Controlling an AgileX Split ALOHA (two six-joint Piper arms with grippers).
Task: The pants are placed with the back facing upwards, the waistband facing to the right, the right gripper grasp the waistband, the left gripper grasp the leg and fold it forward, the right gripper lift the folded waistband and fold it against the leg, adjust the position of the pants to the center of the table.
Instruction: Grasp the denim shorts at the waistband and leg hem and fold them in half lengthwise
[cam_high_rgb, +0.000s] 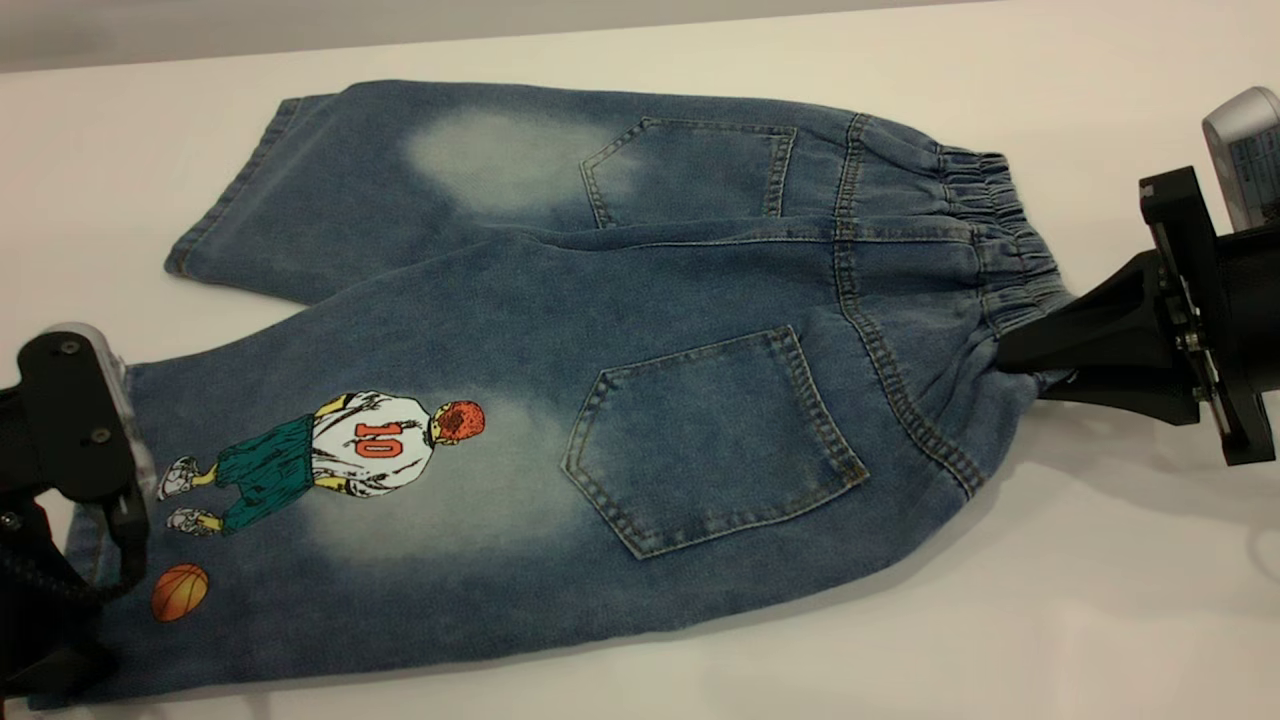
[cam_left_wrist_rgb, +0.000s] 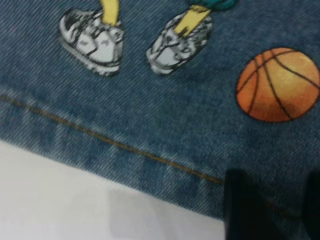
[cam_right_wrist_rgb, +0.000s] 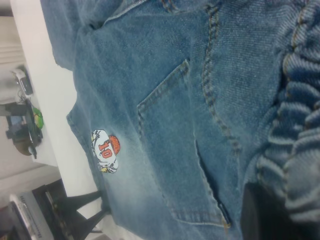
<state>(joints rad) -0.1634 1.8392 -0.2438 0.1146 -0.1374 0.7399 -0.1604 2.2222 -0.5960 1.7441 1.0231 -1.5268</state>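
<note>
Exterior view: the pants (cam_high_rgb: 640, 380) lay flat on the white table (cam_high_rgb: 1100, 600), back up. The right gripper (cam_high_rgb: 1010, 355) was clamped on the waistband (cam_high_rgb: 1000, 250) near the table's right edge, likely to anchor the fold. The left gripper (cam_high_rgb: 120, 520) sat over the leg (cam_high_rgb: 400, 520) hem; fingers about half open, any motion unclear.

A white table (cam_high_rgb: 1100, 620) fills nearly the whole exterior view, smooth and evenly lit, with soft shadows on its surface. Beyond its far edge runs a plain grey wall (cam_high_rgb: 300, 25). In the right wrist view, past the table's edge, some dark equipment (cam_right_wrist_rgb: 22, 125) stands against a pale background, too blurred to identify.
</note>
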